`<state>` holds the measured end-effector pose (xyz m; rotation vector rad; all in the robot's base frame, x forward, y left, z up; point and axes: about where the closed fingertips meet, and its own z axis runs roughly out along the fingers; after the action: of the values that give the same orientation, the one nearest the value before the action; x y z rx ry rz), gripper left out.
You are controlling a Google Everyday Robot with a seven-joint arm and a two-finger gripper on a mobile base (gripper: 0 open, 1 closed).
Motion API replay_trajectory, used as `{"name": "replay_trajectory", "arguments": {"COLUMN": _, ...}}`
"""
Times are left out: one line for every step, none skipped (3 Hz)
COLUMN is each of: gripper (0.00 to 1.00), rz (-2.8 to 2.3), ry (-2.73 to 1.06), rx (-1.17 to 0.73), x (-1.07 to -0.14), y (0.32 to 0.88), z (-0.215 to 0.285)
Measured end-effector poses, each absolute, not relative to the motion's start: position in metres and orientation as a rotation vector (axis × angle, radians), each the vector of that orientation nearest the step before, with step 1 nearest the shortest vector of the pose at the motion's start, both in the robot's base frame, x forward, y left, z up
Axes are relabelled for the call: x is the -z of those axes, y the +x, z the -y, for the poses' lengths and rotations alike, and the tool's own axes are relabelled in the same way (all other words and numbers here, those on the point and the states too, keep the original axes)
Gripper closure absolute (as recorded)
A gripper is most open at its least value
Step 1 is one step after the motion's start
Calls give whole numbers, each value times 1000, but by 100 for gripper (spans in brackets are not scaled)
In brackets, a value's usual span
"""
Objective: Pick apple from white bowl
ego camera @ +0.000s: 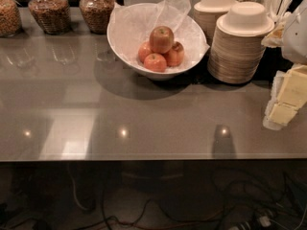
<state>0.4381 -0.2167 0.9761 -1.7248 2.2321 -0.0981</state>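
Apple (161, 39): largest, atop three smaller apples (155, 61), centre of white bowl (165, 74); gripper (284, 103): well right of bowl, beyond stacked disposable bowls (237, 49); grip state open, empty; step: approach pending; next: reach over bowl, descend on apple.

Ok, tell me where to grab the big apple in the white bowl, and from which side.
Grip the big apple across its round middle, coming from above: it sits on top of three smaller apples, stem dimple up, and the bowl wall and tissue paper close off its sides. The gripper is at the right edge, apart from the bowl.
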Motion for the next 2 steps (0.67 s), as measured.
{"name": "replay_trajectory", "arguments": {"gripper": 0, "rz": -2228, "ry": -1720, "rx": 100, "x": -976, "y": 439, "z": 216}}
{"name": "replay_trajectory", "arguments": {"gripper": 0, "rz": -2185, "ry": -1667, "rx": 54, "x": -964, "y": 452, "z": 205}}
